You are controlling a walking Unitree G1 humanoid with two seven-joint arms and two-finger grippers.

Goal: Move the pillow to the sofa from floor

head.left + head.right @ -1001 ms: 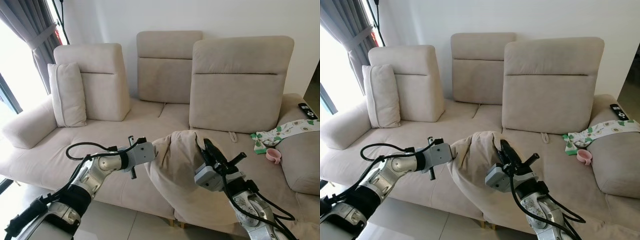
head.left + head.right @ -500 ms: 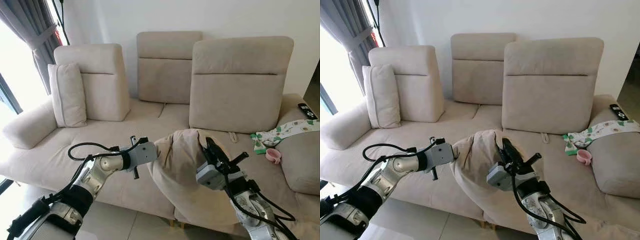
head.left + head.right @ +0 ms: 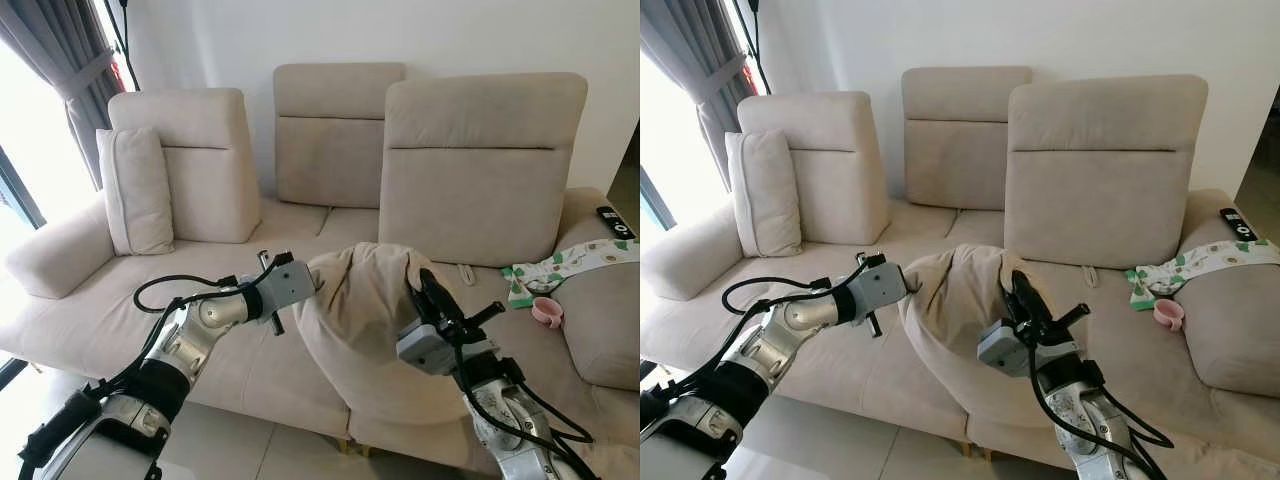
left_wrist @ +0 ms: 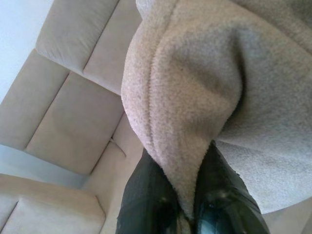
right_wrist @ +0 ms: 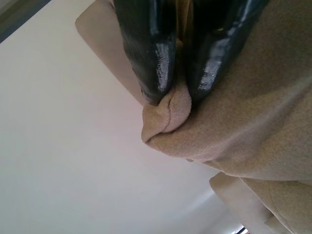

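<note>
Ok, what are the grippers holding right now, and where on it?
Both hold the pillow: the left gripper pinches its left edge, the right gripper a fold of fabric at its right edge.

Both arms raised forward, left gripper [image 4: 187, 204] and right gripper [image 5: 181, 95] — clamped tight

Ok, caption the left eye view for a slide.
Both end effectors, left and right, hold a pillow over the sofa.

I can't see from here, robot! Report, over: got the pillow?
Left gripper and right gripper both shut on the pillow. Pillow held over the sofa seat. Small pink thing far right.
</note>
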